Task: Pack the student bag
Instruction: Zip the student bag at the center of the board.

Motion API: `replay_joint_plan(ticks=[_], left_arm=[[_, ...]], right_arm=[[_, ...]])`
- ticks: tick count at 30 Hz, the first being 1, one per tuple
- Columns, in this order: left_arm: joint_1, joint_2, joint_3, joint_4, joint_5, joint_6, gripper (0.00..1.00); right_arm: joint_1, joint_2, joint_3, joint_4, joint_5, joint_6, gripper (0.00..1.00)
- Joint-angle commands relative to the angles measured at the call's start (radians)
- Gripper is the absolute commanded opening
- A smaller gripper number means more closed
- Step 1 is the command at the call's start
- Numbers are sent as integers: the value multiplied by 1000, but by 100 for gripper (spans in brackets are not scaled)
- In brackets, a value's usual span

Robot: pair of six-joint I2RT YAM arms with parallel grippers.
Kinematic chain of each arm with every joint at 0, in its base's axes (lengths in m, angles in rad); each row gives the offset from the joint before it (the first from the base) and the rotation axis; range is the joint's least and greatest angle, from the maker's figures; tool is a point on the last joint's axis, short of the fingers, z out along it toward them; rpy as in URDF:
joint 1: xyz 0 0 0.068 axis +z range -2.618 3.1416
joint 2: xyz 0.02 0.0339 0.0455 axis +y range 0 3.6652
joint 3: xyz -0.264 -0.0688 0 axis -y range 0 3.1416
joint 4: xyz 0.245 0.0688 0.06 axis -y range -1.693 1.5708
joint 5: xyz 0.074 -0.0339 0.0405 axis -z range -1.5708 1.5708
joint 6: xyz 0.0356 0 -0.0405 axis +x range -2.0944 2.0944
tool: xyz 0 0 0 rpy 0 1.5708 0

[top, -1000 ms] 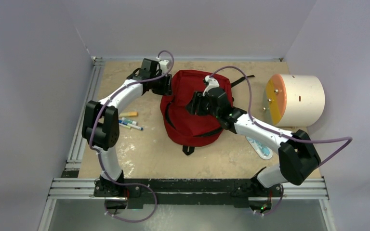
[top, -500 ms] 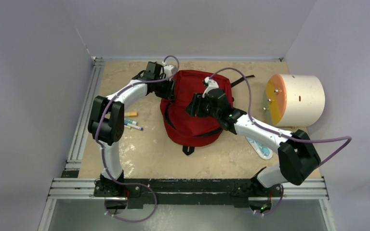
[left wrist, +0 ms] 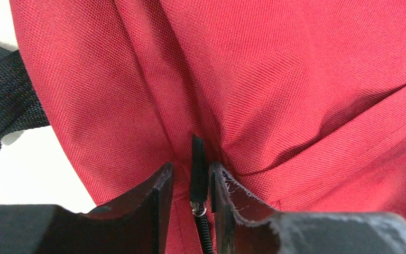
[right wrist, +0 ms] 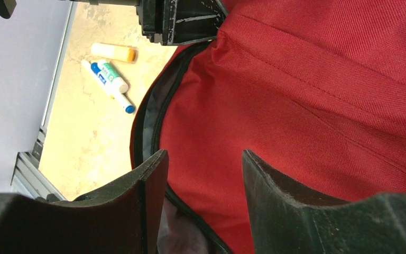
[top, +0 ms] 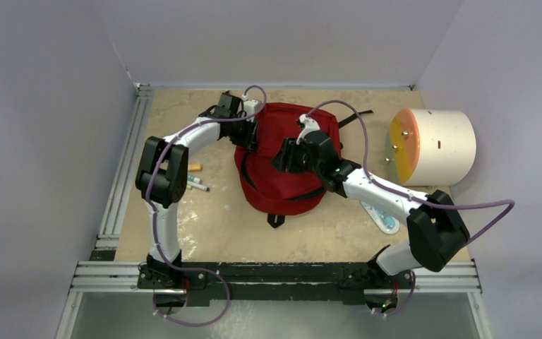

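1. Left gripper [left wrist: 191, 169], narrowly spread, straddles the bag's [top: 276, 194] black zipper pull [left wrist: 198, 159], which points straight along its fingers, not yet pinched.
2. Right gripper [right wrist: 203, 159], spread wide, sits over the bag, which lies midway on the bench [top: 219, 226].

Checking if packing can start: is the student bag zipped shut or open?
Open, at least partly: the student bag gapes along its zipper, showing grey lining.

Top view overhead; both wrist views close on student bag [top: 282, 185].
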Motion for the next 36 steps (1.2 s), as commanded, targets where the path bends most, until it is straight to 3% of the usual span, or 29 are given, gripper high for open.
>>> replay_joint_plan(ticks=[1,8,22,36], left_arm=[[-7,2,36,20,36,15,27],[-7,-26,28,22,16,1,0],[-7,-237,-81,86,-86,-48,0],[-7,-354,-240,123,-96,-103,0]], right_arm=[[1,-22,-6,24,-7,5,56],[1,-18,-6,25,-9,5,56],[2,36,49,40,7,16,56],[1,367,401,-30,-41,72,57]])
